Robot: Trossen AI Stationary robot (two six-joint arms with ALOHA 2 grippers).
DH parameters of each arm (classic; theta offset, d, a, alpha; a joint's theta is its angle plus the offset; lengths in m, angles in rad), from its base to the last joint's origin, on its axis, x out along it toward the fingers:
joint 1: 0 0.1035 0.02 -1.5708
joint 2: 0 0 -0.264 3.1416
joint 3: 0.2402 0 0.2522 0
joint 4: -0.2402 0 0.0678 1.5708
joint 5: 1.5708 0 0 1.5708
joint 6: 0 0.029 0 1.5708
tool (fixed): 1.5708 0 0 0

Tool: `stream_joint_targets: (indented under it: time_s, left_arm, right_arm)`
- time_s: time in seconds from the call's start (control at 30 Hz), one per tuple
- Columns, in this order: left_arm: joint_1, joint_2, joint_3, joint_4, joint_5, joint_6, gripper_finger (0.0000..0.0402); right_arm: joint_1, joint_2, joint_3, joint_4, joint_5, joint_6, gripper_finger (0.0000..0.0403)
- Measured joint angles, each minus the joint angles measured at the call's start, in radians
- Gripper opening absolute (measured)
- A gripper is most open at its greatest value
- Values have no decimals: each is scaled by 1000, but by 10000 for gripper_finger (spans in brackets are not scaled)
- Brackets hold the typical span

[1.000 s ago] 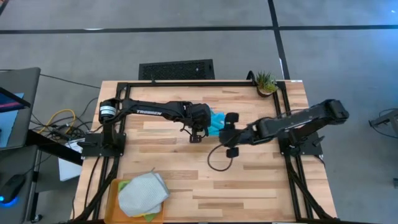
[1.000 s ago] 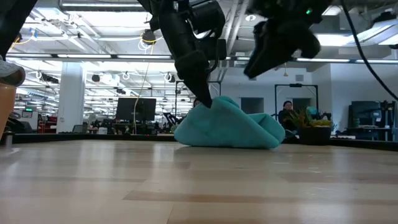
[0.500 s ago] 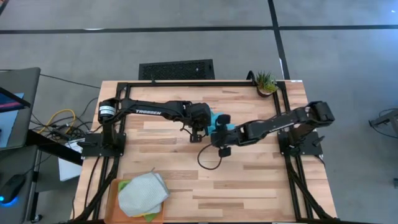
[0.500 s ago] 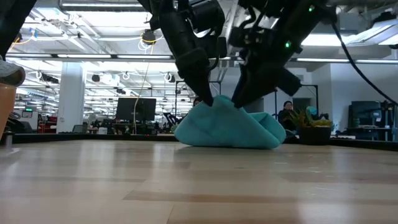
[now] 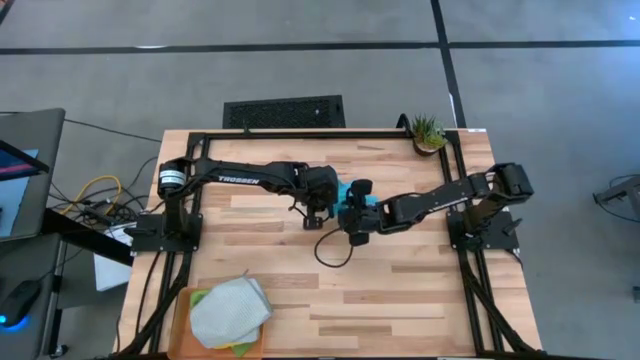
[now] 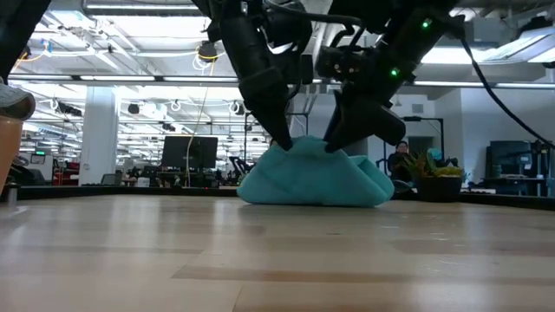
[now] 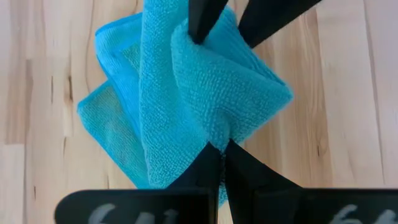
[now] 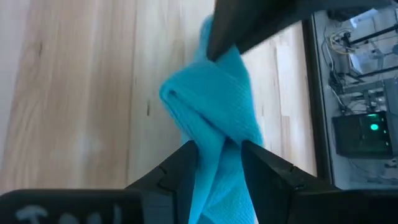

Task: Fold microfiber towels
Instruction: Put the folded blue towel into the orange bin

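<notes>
The right end effector [image 5: 352, 222] has come down a little over the last second and now sits against the turquoise towel [image 6: 314, 176], directly opposite the left end effector [image 5: 318, 212]. The towel lies bunched in a mound on the worktop [image 5: 420, 290], between the two, near the middle of the surface.

In the right wrist view a ridge of the cloth runs up between the right end effector's fingers [image 8: 268, 171], which stand slightly apart around it; they look set to pinch, though a firm hold is not clear. The left end effector has stayed put, its fingertips [image 7: 211, 163] narrowed onto a fold of the same towel.

With both arms now on the cloth, the likely step is lifting or spreading it flat so a fold can be made; the towel is still crumpled, so folding proper has barely begun.

Well away from both, on the near-left, a grey towel [image 5: 230, 310] rests in the orange tray [image 5: 180, 322].
</notes>
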Motion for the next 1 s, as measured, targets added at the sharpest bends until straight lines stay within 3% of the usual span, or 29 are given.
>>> stream_joint_targets:
  time_s: [0.2,0.37,0.63,1.0]
  left_arm:
    - [0,0,0,-7,1,-8,0]
    - [-1,0,0,-4,52,-9,0]
    - [-1,0,0,-2,69,-11,0]
    - [-3,0,0,-57,110,-22,0]
  right_arm:
    - [40,3,0,7,4,-51,154]
    - [21,35,0,4,56,-27,154]
    - [10,77,0,5,53,-25,153]
    - [38,77,0,9,56,-25,100]
